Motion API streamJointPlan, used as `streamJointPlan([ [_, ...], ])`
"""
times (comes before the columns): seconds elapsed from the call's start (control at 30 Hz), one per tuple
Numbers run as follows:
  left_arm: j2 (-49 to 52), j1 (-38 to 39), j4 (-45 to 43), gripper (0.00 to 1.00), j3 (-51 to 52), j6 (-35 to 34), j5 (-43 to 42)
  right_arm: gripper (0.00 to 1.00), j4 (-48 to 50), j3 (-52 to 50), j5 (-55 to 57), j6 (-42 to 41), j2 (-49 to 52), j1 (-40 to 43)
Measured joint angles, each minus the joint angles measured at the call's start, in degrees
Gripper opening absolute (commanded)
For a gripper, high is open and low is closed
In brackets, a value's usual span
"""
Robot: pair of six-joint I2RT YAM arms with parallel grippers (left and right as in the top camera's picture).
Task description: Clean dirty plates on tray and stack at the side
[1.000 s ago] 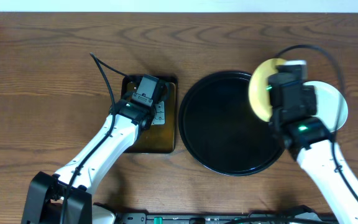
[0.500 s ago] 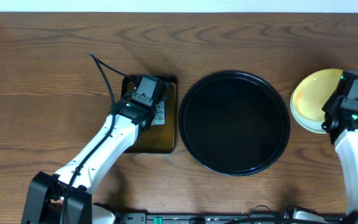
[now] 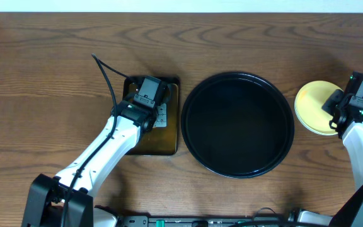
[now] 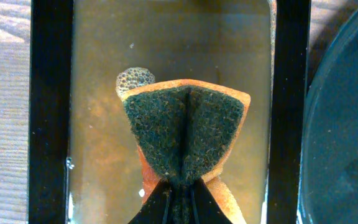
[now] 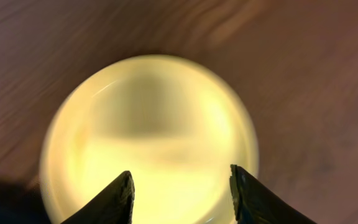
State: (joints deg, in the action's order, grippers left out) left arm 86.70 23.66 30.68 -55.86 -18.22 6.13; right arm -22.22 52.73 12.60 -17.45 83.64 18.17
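The pale yellow plate point(image 3: 314, 107) lies on the table to the right of the round black tray point(image 3: 197, 94), which holds no plates. In the right wrist view the yellow plate point(image 5: 148, 124) has a faint orange smear near its left edge and is blurred. My right gripper point(image 5: 180, 183) is open above its near edge; in the overhead view it point(image 3: 340, 108) is at the plate's right side. The mint-white plates are hidden, perhaps under the yellow one. My left gripper point(image 4: 182, 199) is shut on a green-and-orange sponge point(image 4: 185, 134) over the brown pan point(image 4: 48, 124).
The rectangular dark pan point(image 3: 169, 146) holds brownish soapy water, left of the tray. The tray's rim shows at the right of the left wrist view point(image 4: 347, 124). A black cable point(image 3: 106, 72) runs from the left arm across the wooden table.
My right gripper carried the yellow plate from over the tray's right edge out to the right, set it on the stack and let go. The left arm stayed still.
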Motion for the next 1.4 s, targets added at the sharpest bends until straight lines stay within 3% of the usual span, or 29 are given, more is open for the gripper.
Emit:
streamJointPlan([
  [0.23,0.0,0.0,-0.8,0.08,0.0,3.7,2.8,0.53,-8.4,0.0,-15.4,2.6,0.0,-1.4],
  [0.5,4.6,0.0,-5.5,0.10,0.0,7.2,3.7,0.55,-14.2,0.0,-23.6,4.7,0.0,-5.1],
  [0.57,7.0,0.0,-6.3,0.17,0.0,7.8,3.7,0.56,-14.7,0.0,-24.3,4.8,0.0,-6.0],
  [0.63,9.2,0.0,-7.0,0.28,0.0,8.0,3.7,0.57,-14.9,0.0,-24.7,5.1,0.0,-7.0],
  [0.67,10.2,0.0,-7.1,0.39,0.0,8.3,3.7,0.57,-14.9,0.0,-25.0,5.4,0.0,-7.5],
  [0.8,10.8,0.0,-7.3,0.58,0.0,8.0,3.9,0.57,-14.1,0.0,-25.3,6.2,0.0,-9.3],
  [1.0,5.1,0.0,-6.4,0.69,0.0,8.2,4.2,0.61,-12.5,0.0,-25.9,8.0,-0.1,-13.1],
  [1.1,-0.3,0.0,-6.1,0.73,0.0,8.2,4.4,0.69,-11.7,0.0,-26.2,10.1,-0.7,-15.3],
  [1.3,-6.0,0.0,-0.7,0.75,-0.2,8.0,2.9,0.99,-16.0,2.9,-26.9,13.6,-2.0,-19.6],
  [1.4,-7.1,0.0,6.2,0.75,-0.3,7.5,-0.6,0.99,-22.8,6.1,-26.6,14.6,-2.3,-20.7],
])
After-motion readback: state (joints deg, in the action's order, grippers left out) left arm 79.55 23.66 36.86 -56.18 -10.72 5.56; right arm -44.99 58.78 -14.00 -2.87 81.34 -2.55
